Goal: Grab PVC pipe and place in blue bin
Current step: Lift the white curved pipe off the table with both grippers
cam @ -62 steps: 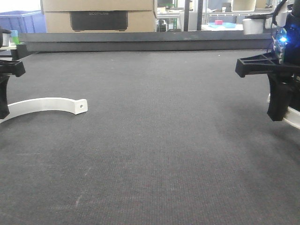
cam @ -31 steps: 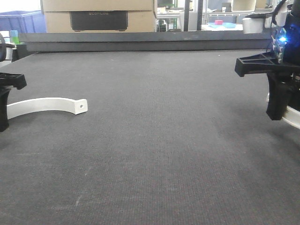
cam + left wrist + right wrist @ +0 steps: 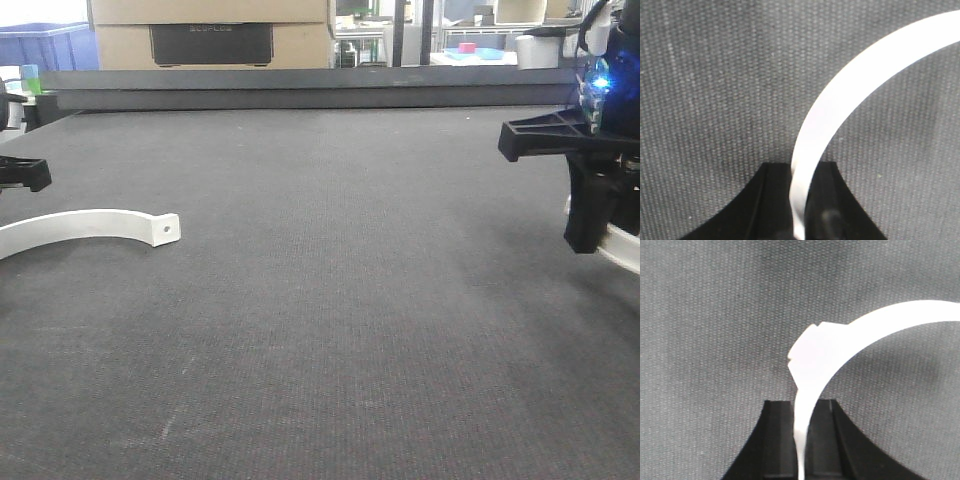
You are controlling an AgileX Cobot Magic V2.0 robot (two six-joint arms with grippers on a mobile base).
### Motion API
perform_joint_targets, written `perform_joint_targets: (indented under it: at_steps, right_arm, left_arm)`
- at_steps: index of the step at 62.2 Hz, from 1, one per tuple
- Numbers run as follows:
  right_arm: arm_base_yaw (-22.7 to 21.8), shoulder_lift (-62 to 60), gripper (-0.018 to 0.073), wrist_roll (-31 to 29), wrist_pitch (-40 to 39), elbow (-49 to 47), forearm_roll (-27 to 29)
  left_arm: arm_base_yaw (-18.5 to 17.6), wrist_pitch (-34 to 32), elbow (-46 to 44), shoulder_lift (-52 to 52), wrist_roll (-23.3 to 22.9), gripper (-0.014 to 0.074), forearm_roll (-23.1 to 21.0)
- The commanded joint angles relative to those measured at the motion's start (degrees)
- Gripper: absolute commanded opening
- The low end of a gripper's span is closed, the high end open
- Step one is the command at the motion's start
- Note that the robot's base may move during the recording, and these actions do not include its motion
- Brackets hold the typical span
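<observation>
At far left, my left end effector (image 3: pixel 800 172) is clamped on one end of a white curved PVC pipe strip (image 3: pixel 90 224), which arcs rightward over the dark grey textured counter (image 3: pixel 340 300). Far right, my right end effector (image 3: pixel 801 407) pinches a second white curved PVC strip (image 3: pixel 875 322) edge-on between its fingers.

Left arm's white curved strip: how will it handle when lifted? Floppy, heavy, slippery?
Probably light: the white curved strip is thin. Likely springy rather than floppy, since it holds its arc. The left gripper pinches one end only, so it may pivot.
</observation>
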Motion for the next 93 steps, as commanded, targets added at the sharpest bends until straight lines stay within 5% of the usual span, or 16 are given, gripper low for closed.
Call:
perform_joint_targets:
  at_steps: [1,17,30,45,56,66,93]
  right_arm:
    - [0.07,-0.67,-0.0168,-0.55,-0.68,-0.04,-0.6]
    - [0.07,-2.39,-0.0168,-0.32,-1.49,-0.04,-0.6]
    - [0.07,-7.03,-0.0168,5.95,-5.1,-0.04,-2.53]
    - [0.07,-15.11,-0.0168,12.24,-9.69,-0.04,-12.91]
    - [0.07,-20.57,-0.0168,12.38,-13.61,1.44,-14.54]
    - [0.07,-27.7,-0.0168,12.38,-25.39,10.15,-15.65]
    - [0.07,-47.87,-0.0168,12.38,-32.82,22.75,-20.61]
  left_arm:
    - [-0.17,0.9,-0.05,-1.93,-0.64,-0.0111,-1.39]
    - [-0.38,0.09,-0.05,-9.71,-0.64,-0.0111,-4.31]
    - [-0.38,-5.79,1.83,-17.73,-0.64,-0.0111,-5.2]
    - [-0.38,-17.74,10.64,-29.03,-0.64,-0.0111,-5.82]
    - [-0.38,-29.93,20.47,-38.19,-0.64,-0.0111,-7.09]
    - [-0.38,-40.31,28.17,-46.37,-0.64,-0.0111,-8.14]
    - [-0.38,-41.79,33.11,-62.91,-0.64,-0.0111,-8.14]
